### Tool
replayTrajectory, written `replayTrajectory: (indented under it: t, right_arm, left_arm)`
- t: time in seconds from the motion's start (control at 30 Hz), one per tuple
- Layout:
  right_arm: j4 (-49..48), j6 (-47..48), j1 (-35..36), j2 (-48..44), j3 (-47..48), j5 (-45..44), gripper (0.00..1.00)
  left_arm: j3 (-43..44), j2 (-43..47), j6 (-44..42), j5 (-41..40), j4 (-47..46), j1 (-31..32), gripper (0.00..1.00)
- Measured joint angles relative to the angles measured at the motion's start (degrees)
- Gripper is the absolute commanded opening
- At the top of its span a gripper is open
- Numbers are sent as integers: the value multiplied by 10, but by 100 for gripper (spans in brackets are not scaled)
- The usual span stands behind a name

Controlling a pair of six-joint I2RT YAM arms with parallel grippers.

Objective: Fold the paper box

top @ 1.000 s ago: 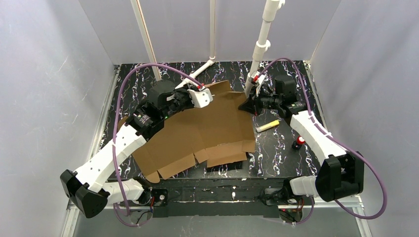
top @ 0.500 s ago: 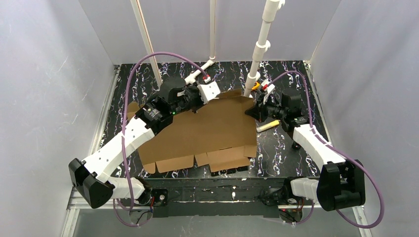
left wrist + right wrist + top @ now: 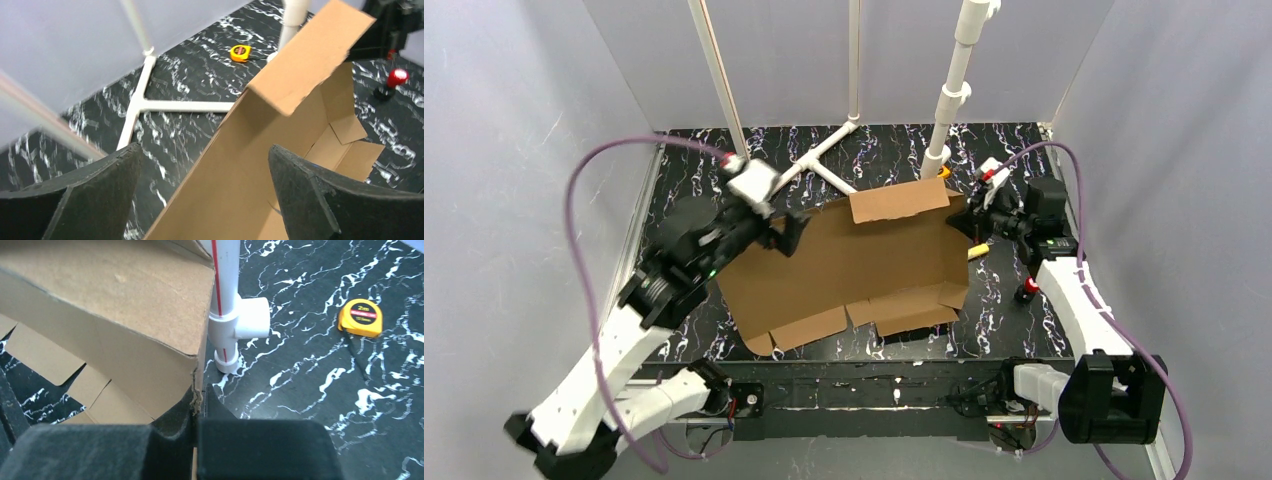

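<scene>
Well, the box (image 3: 844, 265) is more of a sheet than a box so far. It sits mid-table between the two arms as one big brown panel, with the small flaps along its near edge sticking out at an angle. The far flap (image 3: 899, 200) is bent up, so there's a bit of a trough behind it (all I can see in there is the box's own side tabs).

The right claw (image 3: 972, 222) is clamped tight on the far right corner of the cardboard, right next to the white pipe (image 3: 225, 300). The left claw (image 3: 790, 232) is spread wide at the far left edge. From its wrist camera, the cardboard runs up between the two fingers without touching either one.

A yellow tape measure (image 3: 361, 316) lies on the table past the pipe, and a red-topped thing (image 3: 395, 79) stands off to the right, clear of the box.
</scene>
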State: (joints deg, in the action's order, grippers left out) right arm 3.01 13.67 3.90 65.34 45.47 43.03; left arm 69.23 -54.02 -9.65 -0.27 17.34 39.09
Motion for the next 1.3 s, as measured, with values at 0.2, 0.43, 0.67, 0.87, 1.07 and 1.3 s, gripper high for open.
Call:
replayTrajectory:
  t: [0.2, 0.43, 0.67, 0.87, 1.07, 1.3]
  right_arm:
    - [61, 56, -30, -25, 14, 46, 1]
    - [71, 37, -45, -25, 14, 55, 1]
    - [66, -2, -63, -27, 8, 42, 1]
    - [63, -17, -78, -28, 8, 47, 1]
    - [72, -17, -100, -31, 8, 71, 1]
    - [109, 1, -110, -47, 8, 91, 1]
  left_arm:
    - [-170, 216, 127, -39, -13, -84, 98]
    - [-330, 357, 273, -70, -22, -109, 98]
    - [-326, 417, 331, -115, 58, -109, 98]
    - [-278, 381, 348, -143, 137, -109, 98]
    - [-281, 347, 396, -124, 192, -109, 98]
    - [-333, 326, 406, -116, 149, -121, 98]
